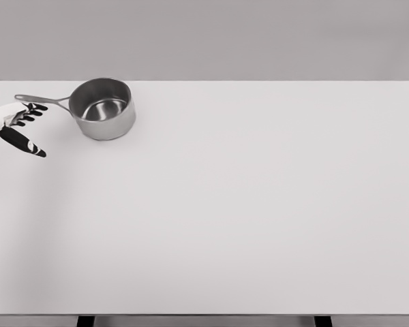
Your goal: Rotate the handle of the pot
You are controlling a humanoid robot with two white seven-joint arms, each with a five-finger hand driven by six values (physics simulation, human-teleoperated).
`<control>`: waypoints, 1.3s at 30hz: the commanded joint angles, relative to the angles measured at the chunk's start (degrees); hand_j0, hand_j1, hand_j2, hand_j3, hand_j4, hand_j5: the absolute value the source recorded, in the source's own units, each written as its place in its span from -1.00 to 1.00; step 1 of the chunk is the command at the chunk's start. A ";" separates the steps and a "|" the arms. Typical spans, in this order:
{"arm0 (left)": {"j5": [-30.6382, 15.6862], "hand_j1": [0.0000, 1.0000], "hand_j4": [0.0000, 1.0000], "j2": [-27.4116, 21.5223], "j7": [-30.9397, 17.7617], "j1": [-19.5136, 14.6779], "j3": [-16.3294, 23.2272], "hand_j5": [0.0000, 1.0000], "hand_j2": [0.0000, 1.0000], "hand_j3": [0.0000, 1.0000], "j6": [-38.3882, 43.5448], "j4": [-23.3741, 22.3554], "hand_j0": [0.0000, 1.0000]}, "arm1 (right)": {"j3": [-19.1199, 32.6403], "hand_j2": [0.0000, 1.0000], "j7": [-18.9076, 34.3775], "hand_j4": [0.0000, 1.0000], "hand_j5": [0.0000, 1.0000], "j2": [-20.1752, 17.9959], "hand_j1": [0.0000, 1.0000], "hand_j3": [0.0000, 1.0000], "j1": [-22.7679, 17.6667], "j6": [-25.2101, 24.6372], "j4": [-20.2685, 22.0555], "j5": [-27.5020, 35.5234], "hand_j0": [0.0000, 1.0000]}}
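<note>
The near edge of the white table (211, 272) runs along the bottom of the head view, with two dark legs (86, 321) showing just beneath it; from there the surface stretches bare and wide across the near, middle and right parts, so open room lies on every side but the far left; no writing or label can be read on anything in view. Farther back, at the left edge, the left robot hand (24, 122) comes in from the picture's left, its white wrist leading to dark fingers (35, 112) that are spread and extended, holding nothing; the thumb (24, 142) reaches down and to the right, apart from the other fingers. The fingertips lie just beside the end of the pot's handle (41, 100), and whether they touch it cannot be told. The pot (103, 109) is a small steel saucepan standing upright near the far left corner, close to the far edge; its mouth is open and its inside shiny; its long axis runs left to right, with the thin handle pointing left and slightly away, toward the left edge.
</note>
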State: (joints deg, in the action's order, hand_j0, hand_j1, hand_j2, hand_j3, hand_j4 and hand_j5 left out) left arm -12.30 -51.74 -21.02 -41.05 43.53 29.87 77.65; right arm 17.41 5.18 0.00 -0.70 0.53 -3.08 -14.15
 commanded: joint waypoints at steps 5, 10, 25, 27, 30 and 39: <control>0.00 1.00 1.00 0.06 -0.08 0.26 0.33 1.00 1.00 1.00 -0.17 0.04 1.00 | -0.01 1.00 0.01 1.00 1.00 0.00 1.00 1.00 0.00 0.00 0.01 0.00 1.00; -1.06 1.00 1.00 -1.87 -0.43 0.35 -0.37 1.00 1.00 1.00 -4.64 1.80 1.00 | -0.01 1.00 0.01 1.00 1.00 0.00 1.00 1.00 0.00 0.00 0.00 0.00 1.00; -16.18 1.00 1.00 -13.04 -3.85 17.66 -13.64 1.00 1.00 1.00 -54.37 8.57 1.00 | -0.01 1.00 0.01 1.00 1.00 0.00 1.00 1.00 0.00 0.00 0.01 0.00 1.00; -16.09 1.00 1.00 -12.51 -3.85 22.94 -19.18 1.00 1.00 1.00 -64.87 10.59 1.00 | -0.01 1.00 0.01 1.00 1.00 0.00 1.00 1.00 0.00 0.00 0.01 0.00 1.00; -16.09 1.00 1.00 -11.37 -3.85 23.56 -20.32 1.00 1.00 1.00 -64.87 10.85 1.00 | -0.01 1.00 0.01 1.00 1.00 0.00 1.00 1.00 0.00 0.00 0.01 0.00 1.00; -15.12 1.00 1.00 -9.26 -3.85 29.62 -19.80 1.00 1.00 1.00 -64.87 19.47 1.00 | -0.01 1.00 0.01 1.00 1.00 0.00 1.00 1.00 0.00 0.00 0.00 0.00 1.00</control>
State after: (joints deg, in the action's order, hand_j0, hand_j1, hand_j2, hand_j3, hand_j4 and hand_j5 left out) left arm -27.00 -61.12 -24.89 -11.34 23.81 -34.90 96.00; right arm 17.41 5.18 0.00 -0.70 0.53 -3.09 -14.15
